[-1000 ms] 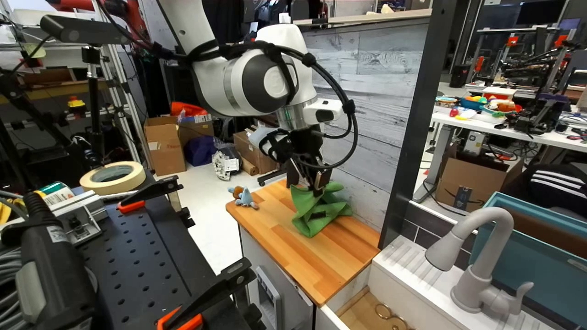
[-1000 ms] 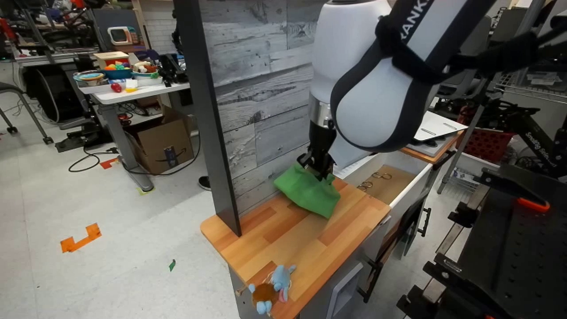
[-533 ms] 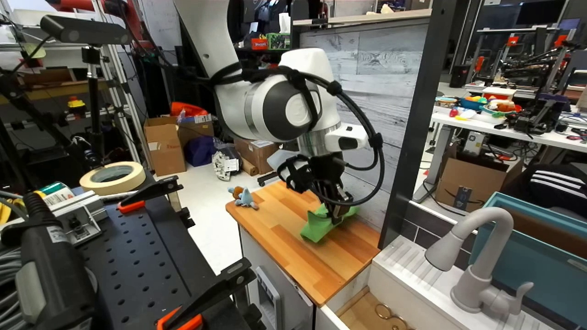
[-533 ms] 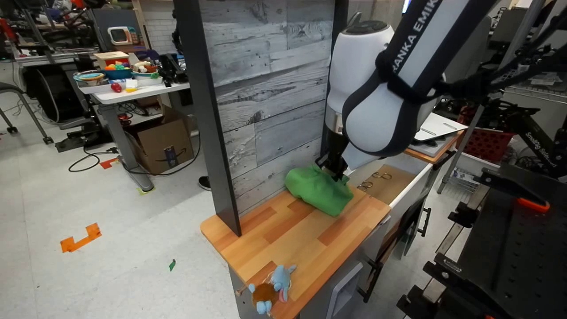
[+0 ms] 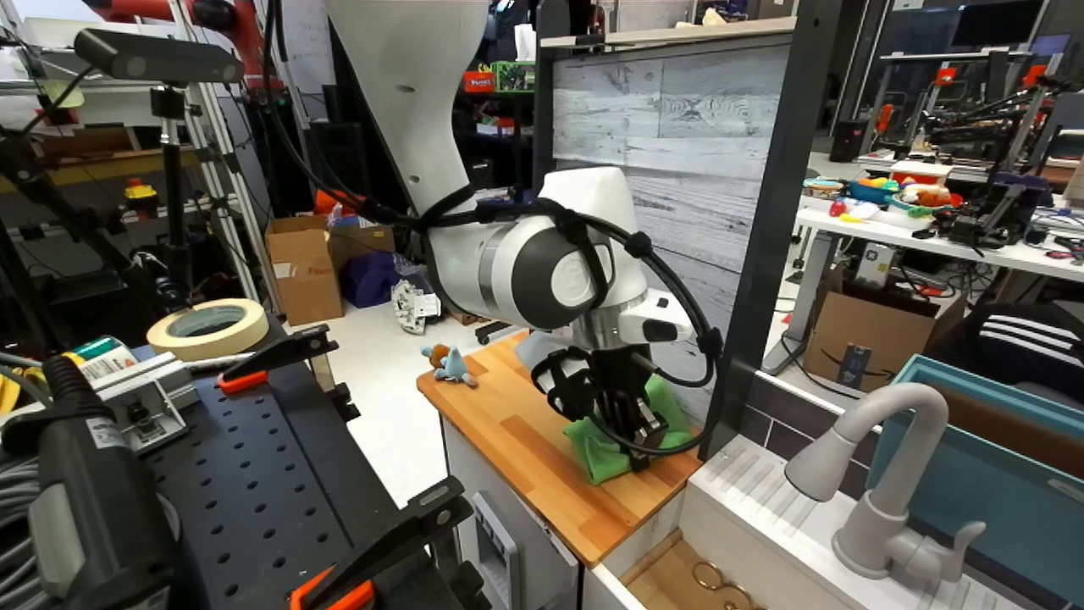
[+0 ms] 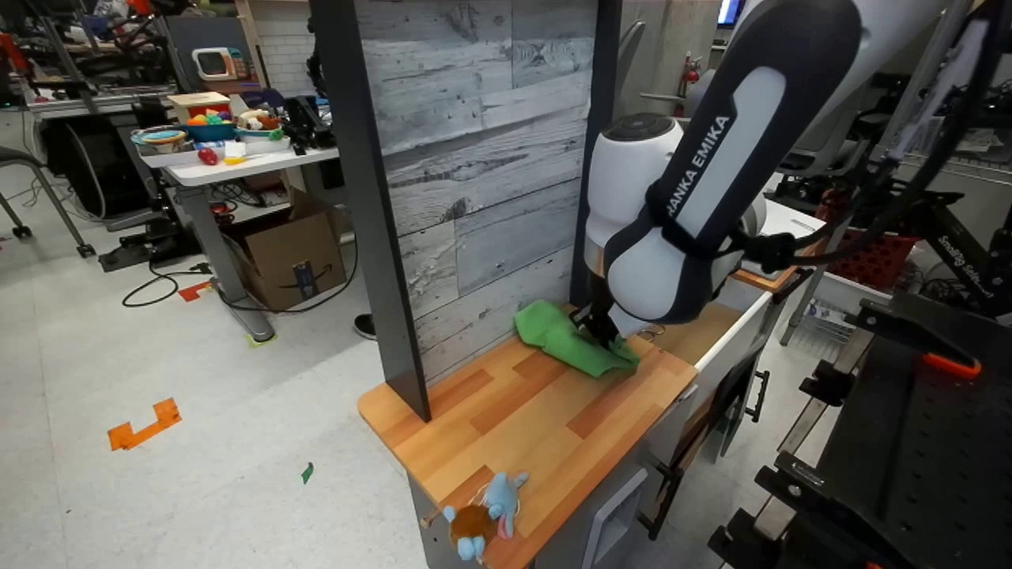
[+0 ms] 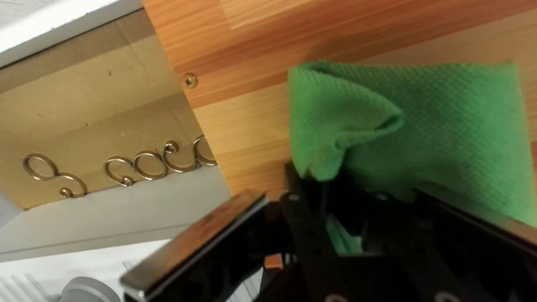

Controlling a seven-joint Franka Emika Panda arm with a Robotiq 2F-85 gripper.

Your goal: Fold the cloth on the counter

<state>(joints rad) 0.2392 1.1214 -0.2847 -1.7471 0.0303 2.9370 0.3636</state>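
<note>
The green cloth [image 5: 597, 453] lies folded and rumpled on the wooden counter [image 5: 517, 432], near the end by the sink and against the wall panel. In an exterior view the cloth [image 6: 557, 336] is partly hidden behind my gripper [image 6: 605, 338]. In the wrist view the cloth [image 7: 453, 117] has a folded corner turned over near the fingertips. My gripper [image 7: 323, 178] is shut on a bunched part of the cloth, low over the counter [image 7: 239, 138]. In an exterior view my gripper [image 5: 639, 457] hides the middle of the cloth.
A blue and brown plush toy [image 5: 453, 366] lies at the counter's far end. A grey plank panel [image 5: 660, 152] rises along one side. A sink basin [image 7: 84, 100] holding metal hooks adjoins the counter, with a grey faucet [image 5: 898, 483]. A black perforated workbench [image 5: 254, 491] stands opposite.
My gripper has moved down and toward the sink end, carrying the held part of the cloth. The cloth has shifted that way and now lies lower and flatter.
</note>
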